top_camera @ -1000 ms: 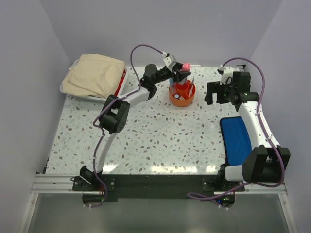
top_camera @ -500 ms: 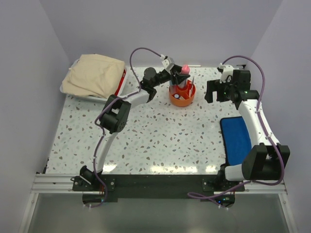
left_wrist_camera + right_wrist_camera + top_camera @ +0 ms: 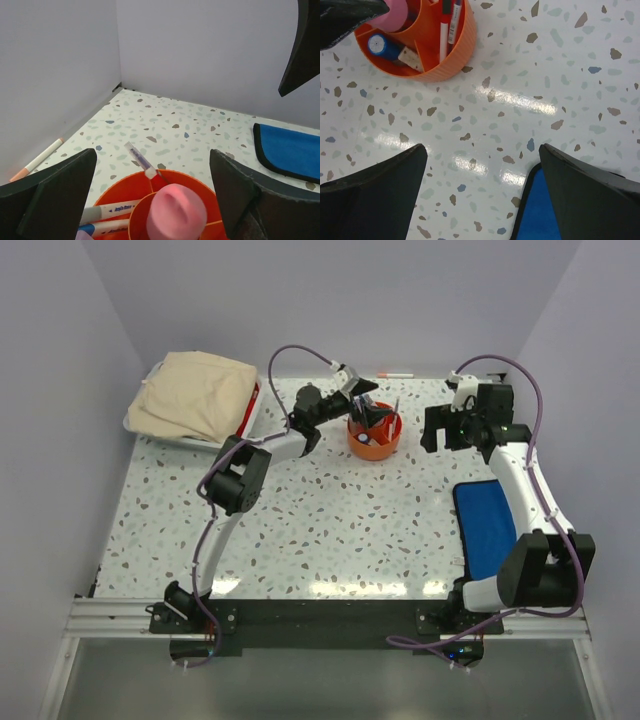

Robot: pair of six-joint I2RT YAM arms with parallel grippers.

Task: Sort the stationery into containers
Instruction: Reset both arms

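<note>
Stationery (image 3: 444, 35) sits mostly in the orange tub (image 3: 445, 60): the pink marker (image 3: 176, 210) stands in its central cup, and a blue-capped marker (image 3: 377, 45) lies in an outer compartment. My left gripper (image 3: 366, 410) hangs just above the tub, jaws spread and holding nothing; a second ago they pinched that marker over the cup. My right gripper (image 3: 482, 150) waits to the tub's right, jaws spread too. One pen (image 3: 395, 374) lies behind the tub by the wall. I judge it comes next, and it needs a reach past the tub.
</note>
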